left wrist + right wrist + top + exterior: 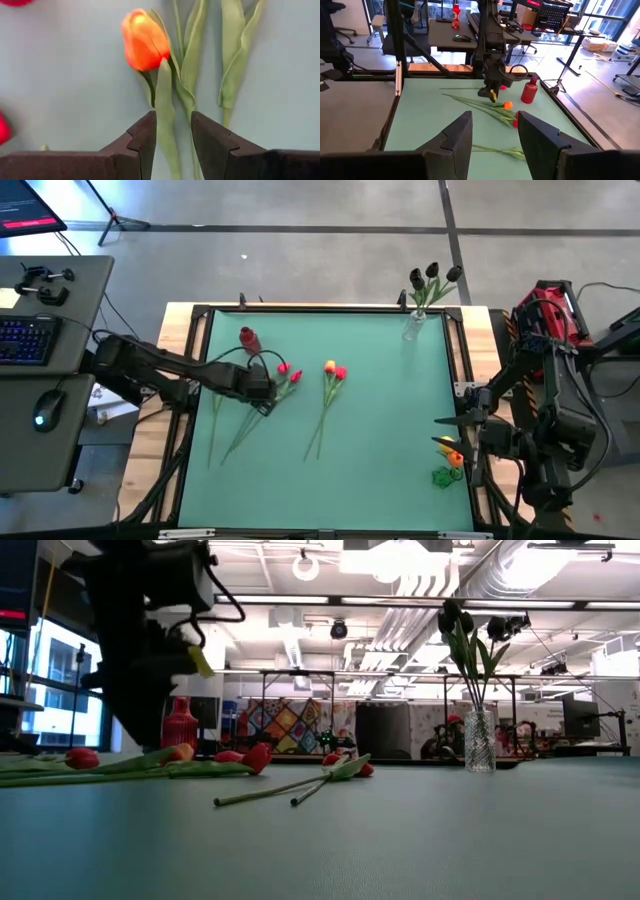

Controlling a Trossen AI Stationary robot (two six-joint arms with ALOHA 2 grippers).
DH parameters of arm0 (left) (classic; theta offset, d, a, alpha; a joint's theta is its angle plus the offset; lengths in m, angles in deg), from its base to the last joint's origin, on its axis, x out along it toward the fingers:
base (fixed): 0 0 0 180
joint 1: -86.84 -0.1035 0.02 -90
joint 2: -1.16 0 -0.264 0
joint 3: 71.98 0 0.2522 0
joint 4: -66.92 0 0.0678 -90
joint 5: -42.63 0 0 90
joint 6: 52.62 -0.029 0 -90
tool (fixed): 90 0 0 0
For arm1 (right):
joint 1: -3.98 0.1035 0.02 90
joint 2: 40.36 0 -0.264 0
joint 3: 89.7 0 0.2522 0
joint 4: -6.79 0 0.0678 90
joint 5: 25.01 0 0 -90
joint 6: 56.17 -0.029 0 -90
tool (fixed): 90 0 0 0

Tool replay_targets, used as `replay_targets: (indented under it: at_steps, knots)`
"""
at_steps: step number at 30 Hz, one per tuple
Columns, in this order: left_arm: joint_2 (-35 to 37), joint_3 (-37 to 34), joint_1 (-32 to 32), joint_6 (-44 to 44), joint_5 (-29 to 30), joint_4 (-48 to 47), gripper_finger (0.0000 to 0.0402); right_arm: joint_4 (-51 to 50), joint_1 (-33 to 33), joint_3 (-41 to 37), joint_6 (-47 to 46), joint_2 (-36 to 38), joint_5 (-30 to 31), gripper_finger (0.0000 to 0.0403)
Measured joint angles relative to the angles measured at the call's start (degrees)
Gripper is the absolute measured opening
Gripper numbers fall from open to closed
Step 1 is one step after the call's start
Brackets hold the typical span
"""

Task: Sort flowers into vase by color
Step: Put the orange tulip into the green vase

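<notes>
**Left arm lined up on an orange tulip**

A green mat covers the table [400,470], framed in pale wood, with an open workshop beyond it. A clear vase [414,326] stands at the far right corner and already holds the near-black tulips [433,277]. A red vase [248,338] stands near the far left part of the mat.

The loose flowers lie on the left half of the mat: a red bunch [288,374] beside the left gripper [264,390] and a mixed orange and red pair [334,370] nearer the middle. Another orange tulip [452,456] lies at the right edge.

The left gripper is low over the stems. Its wrist view shows its fingers [145,137] partly open and straddling the leaf and stem of an orange tulip [144,40], just below the head. The pads do not press the stem yet. The right gripper [447,420] waits at the right edge, jaws half open and holding nothing.

The step in hand looks like picking this orange tulip. Next, the fingers would need to close firmly on the thin stem alone, without catching neighbouring stems, then lift.
</notes>
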Motion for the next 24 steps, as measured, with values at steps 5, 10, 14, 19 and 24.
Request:
replay_targets:
  at_steps: [5,10,14,19,24]
  knots:
    - [-2.4,-1.6,-0.9,0.0,-0.2,1.4,0.0112,0.1,0.0,0.0,0.0,0.0,-0.1,0.0146]
    - [-4.1,-4.4,-2.3,-1.3,-2.6,6.2,0.0089,0.3,0.0,0.0,0.0,0.0,-0.4,0.0146]
    - [-4.6,-4.9,-3.0,-2.6,-2.7,7.1,0.0059,0.3,0.0,0.0,0.0,0.0,-0.3,0.0146]
    - [-3.2,-4.9,-3.0,-4.8,-1.4,7.2,0.0008,0.4,0.0,0.0,-0.5,0.0,-0.5,0.0146]
    - [1.2,-4.1,-2.7,-4.9,3.2,7.2,0.0007,-1.7,0.0,0.0,-3.1,0.0,-1.2,0.0146]
